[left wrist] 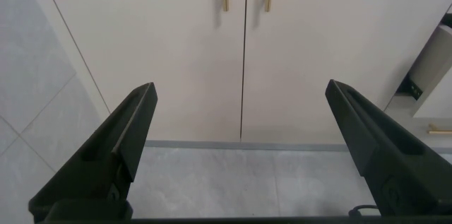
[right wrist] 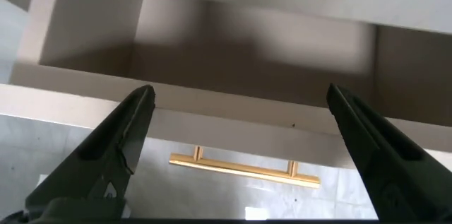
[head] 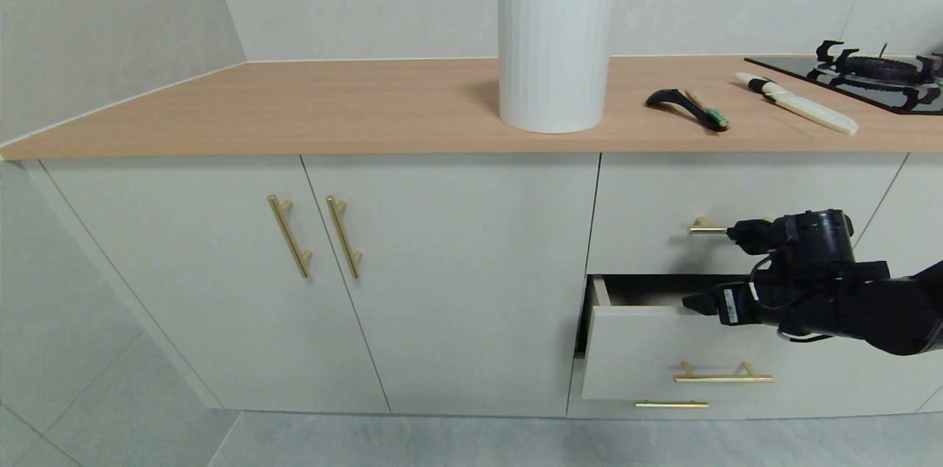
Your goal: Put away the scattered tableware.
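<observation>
On the wooden counter [head: 331,106] lie a black curved utensil [head: 679,103], a thin stick with a green end [head: 712,113] and a white-bladed knife [head: 801,106]. A tall white ribbed container [head: 556,40] stands to their left. Below them a drawer [head: 641,349] is pulled partly out, and its inside [right wrist: 247,61] looks bare. My right gripper [head: 714,267] is open at the drawer's top edge, fingers [right wrist: 127,139] spread wide over the opening. My left gripper [left wrist: 240,88] is open and holds nothing, low in front of the cabinet doors [left wrist: 244,47].
A black gas hob [head: 877,76] sits at the counter's far right. Gold handles mark the double doors [head: 317,235], the closed top drawer [head: 707,229] and the open drawer [right wrist: 244,171]. Grey tiled floor [head: 442,445] runs along the cabinets; a wall closes the left side.
</observation>
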Motion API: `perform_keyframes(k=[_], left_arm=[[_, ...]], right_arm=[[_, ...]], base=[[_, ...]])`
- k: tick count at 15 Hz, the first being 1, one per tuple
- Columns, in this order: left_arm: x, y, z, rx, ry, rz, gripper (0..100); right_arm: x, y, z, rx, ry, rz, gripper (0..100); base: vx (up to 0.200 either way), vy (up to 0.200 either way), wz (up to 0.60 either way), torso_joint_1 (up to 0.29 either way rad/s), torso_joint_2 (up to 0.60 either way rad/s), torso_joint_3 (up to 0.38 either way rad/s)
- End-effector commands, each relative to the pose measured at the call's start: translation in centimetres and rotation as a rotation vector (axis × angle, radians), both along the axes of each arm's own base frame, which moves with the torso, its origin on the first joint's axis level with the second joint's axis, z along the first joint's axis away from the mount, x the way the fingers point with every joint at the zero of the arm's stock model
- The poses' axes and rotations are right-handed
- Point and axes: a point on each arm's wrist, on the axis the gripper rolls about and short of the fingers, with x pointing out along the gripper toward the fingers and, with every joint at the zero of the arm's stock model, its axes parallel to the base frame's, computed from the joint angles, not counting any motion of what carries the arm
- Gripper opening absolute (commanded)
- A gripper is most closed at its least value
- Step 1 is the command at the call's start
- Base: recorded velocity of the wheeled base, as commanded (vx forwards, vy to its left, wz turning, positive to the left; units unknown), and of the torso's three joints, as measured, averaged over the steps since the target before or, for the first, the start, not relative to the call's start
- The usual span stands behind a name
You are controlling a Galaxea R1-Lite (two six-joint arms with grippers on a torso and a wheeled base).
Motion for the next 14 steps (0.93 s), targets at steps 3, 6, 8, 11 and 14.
perform_keyframes(k=[3,6,8,11,14], left_arm=[[0.0,0.0,0.0,0.000,0.001,0.000,100],[0.0,0.0,0.0,0.000,0.001,0.000,100],[0.0,0.0,0.0,0.000,0.000,0.000,100],[0.0,0.0,0.0,0.000,0.001,0.000,100],[0.0,0.0,0.0,0.000,0.001,0.000,100]], right_arm=[[-0.6,0.0,-0.1,-0.006,0.049,0.002,100],[-1.7,-0.1,1.2,-0.009,0.091,0.006,100],[-2.4,-0.2,1.9,-0.013,0.131,0.009,100],[-3.6,-0.3,2.3,-0.021,0.197,0.011,100],[-5.1,-0.5,2.8,-0.032,0.273,0.017,100]], base=[[0.000,0.000,0.00,0.000,0.00,0.000],[0.000,0.000,0.00,0.000,0.00,0.000],[0.000,0.000,0.00,0.000,0.00,0.000],[0.000,0.000,0.00,0.000,0.00,0.000],[0.000,0.000,0.00,0.000,0.00,0.000]])
